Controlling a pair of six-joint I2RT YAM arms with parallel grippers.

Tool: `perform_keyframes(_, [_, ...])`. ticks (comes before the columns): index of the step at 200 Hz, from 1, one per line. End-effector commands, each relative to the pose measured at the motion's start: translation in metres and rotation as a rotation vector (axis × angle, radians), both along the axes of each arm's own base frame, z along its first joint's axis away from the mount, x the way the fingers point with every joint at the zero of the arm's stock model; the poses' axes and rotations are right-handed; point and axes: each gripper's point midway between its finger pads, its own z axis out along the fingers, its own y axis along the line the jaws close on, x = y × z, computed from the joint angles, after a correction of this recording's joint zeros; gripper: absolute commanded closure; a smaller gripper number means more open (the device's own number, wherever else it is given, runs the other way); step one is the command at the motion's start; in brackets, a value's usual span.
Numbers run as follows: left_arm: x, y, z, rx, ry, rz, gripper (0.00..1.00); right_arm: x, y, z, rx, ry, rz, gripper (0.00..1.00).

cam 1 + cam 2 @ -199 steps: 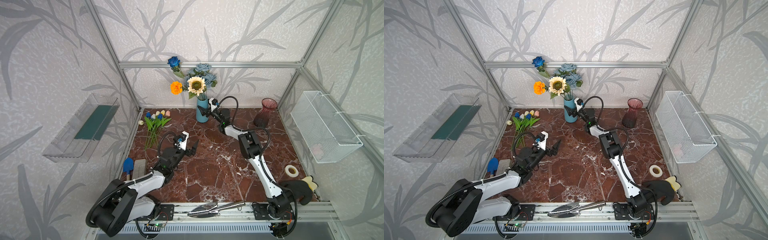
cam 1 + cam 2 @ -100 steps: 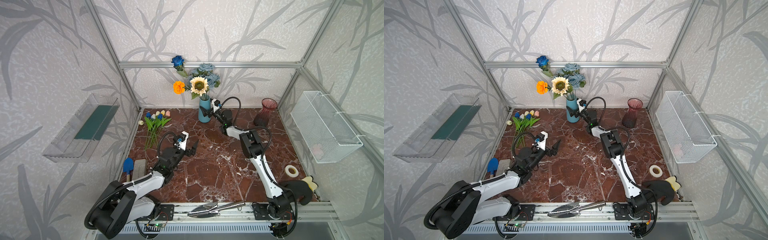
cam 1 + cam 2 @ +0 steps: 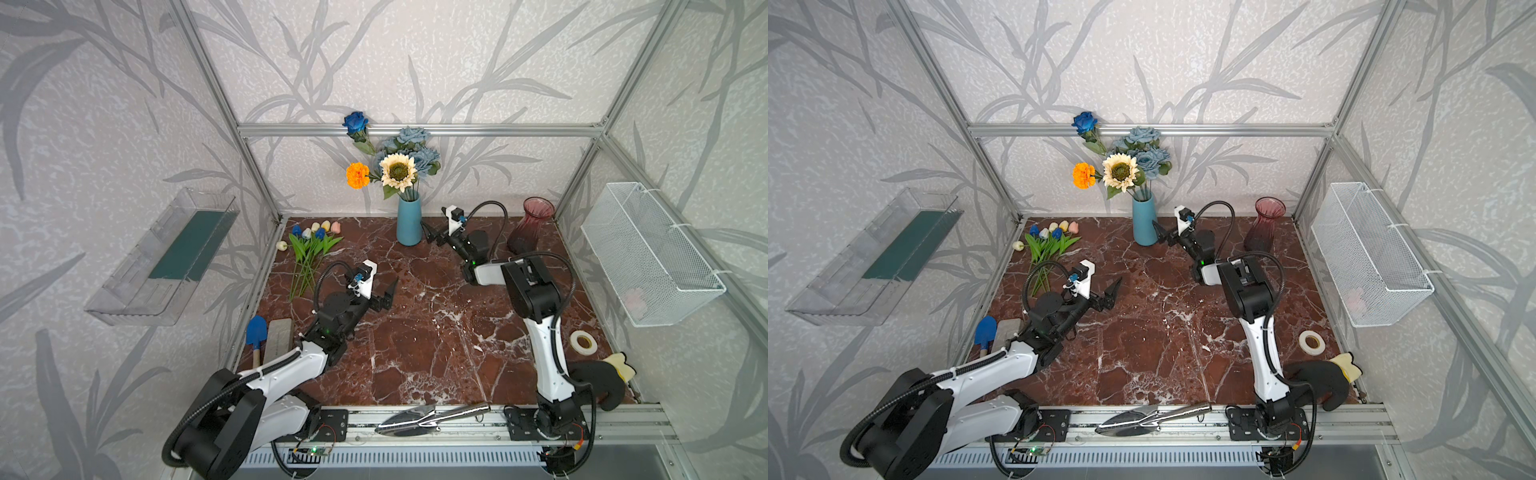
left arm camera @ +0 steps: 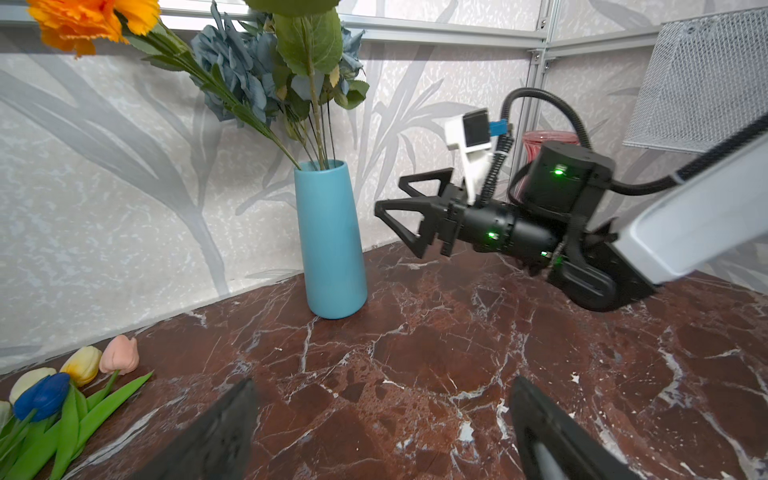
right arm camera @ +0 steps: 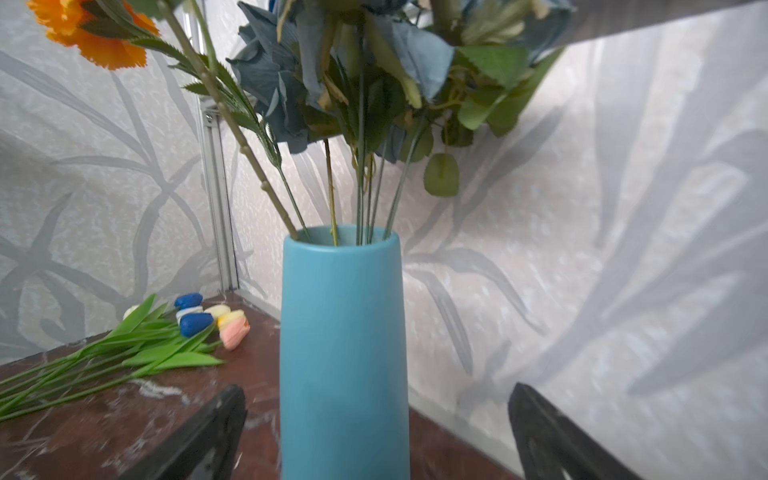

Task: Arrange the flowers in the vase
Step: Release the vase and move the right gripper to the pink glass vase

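Observation:
A tall blue vase [image 3: 409,224] [image 3: 1145,224] [image 4: 332,241] [image 5: 343,353] stands upright at the back of the marble table. In it are a dark blue rose [image 3: 355,121], a dusty-blue rose bunch [image 3: 413,137], an orange marigold [image 3: 358,175] and a cream sunflower [image 3: 398,170]. Small tulips [image 3: 313,241] [image 3: 1050,237] [image 4: 62,386] [image 5: 195,322] lie flat at the back left. My right gripper [image 3: 430,239] [image 3: 1160,235] [image 4: 388,194] [image 5: 376,390] is open just right of the vase, apart from it. My left gripper [image 3: 388,293] [image 3: 1115,291] [image 4: 382,386] is open and empty over the table's middle left.
A burgundy glass vase [image 3: 532,224] stands at the back right. A wire basket [image 3: 648,249] hangs on the right wall, a clear shelf [image 3: 166,257] on the left. A tape roll [image 3: 583,341], black glove [image 3: 598,380], blue trowel [image 3: 256,332] and metal trowel [image 3: 428,415] lie around the edges.
My right gripper has opened wider and drawn back from the vase. The vase and its flowers have shifted slightly to the right. The left arm has stayed in place.

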Motion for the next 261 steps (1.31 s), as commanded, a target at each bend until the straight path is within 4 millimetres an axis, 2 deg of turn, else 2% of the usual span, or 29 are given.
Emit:
perform_keyframes(1, [0.000,-0.012,0.043,-0.045,-0.049,-0.062,0.03,-0.040,-0.055,0.072,0.091,-0.076,-0.144,0.01])
perform_keyframes(14, [0.002,-0.023,0.053,-0.043,-0.038,-0.109,0.01,-0.052,-0.092,0.066,0.103,0.064,-0.204,0.00])
perform_keyframes(16, [0.003,-0.024,0.055,-0.048,-0.036,-0.114,0.01,-0.052,-0.096,0.060,0.096,0.099,-0.209,0.00])
perform_keyframes(22, [0.006,-0.029,0.060,-0.057,-0.030,-0.126,0.01,-0.057,-0.111,0.058,0.089,0.158,-0.225,0.02])
perform_keyframes(24, [0.007,-0.031,0.061,-0.058,-0.026,-0.133,0.01,-0.057,-0.116,0.050,0.079,0.196,-0.235,0.02])
perform_keyframes(33, [0.009,-0.042,0.064,-0.056,-0.011,-0.177,0.01,-0.065,-0.138,0.050,0.049,0.272,-0.289,0.05])
perform_keyframes(39, [0.011,-0.050,0.065,-0.046,0.001,-0.209,0.01,-0.069,-0.154,0.035,-0.001,0.352,-0.342,0.06])
perform_keyframes(55, [0.020,-0.068,0.055,-0.016,0.076,-0.260,0.01,-0.081,-0.200,0.018,-0.073,0.460,-0.486,0.07])
perform_keyframes(69, [0.026,-0.082,0.046,-0.019,0.115,-0.307,0.01,-0.091,-0.240,0.011,-0.003,0.515,-0.558,0.10])
perform_keyframes(87, [0.031,-0.093,0.036,-0.043,0.130,-0.342,0.01,-0.096,-0.271,0.004,0.006,0.553,-0.610,0.11])
perform_keyframes(117, [0.035,-0.096,0.026,-0.071,0.139,-0.347,0.01,-0.083,-0.286,-0.015,-0.102,0.572,-0.653,0.04])
perform_keyframes(139, [0.035,-0.097,0.022,-0.070,0.143,-0.353,0.01,-0.067,-0.280,-0.020,-0.123,0.500,-0.596,0.00])
perform_keyframes(158, [0.034,-0.096,0.022,-0.073,0.135,-0.350,0.01,-0.051,-0.278,-0.023,-0.151,0.423,-0.578,0.01])
perform_keyframes(162, [0.034,-0.095,0.022,-0.073,0.135,-0.347,0.01,-0.049,-0.279,-0.019,-0.151,0.400,-0.583,0.01])
perform_keyframes(164, [0.034,-0.095,0.022,-0.073,0.135,-0.346,0.01,-0.047,-0.279,-0.027,-0.155,0.410,-0.583,0.01])
perform_keyframes(169, [0.033,-0.094,0.021,-0.073,0.133,-0.344,0.01,-0.043,-0.280,-0.033,-0.160,0.408,-0.586,0.01])
perform_keyframes(216, [0.028,-0.089,0.021,-0.061,0.131,-0.336,0.01,-0.014,-0.296,-0.034,-0.175,0.271,-0.664,0.01])
perform_keyframes(261, [0.024,-0.080,0.018,-0.037,0.130,-0.297,0.01,0.011,-0.303,-0.033,-0.180,0.223,-0.690,0.01])
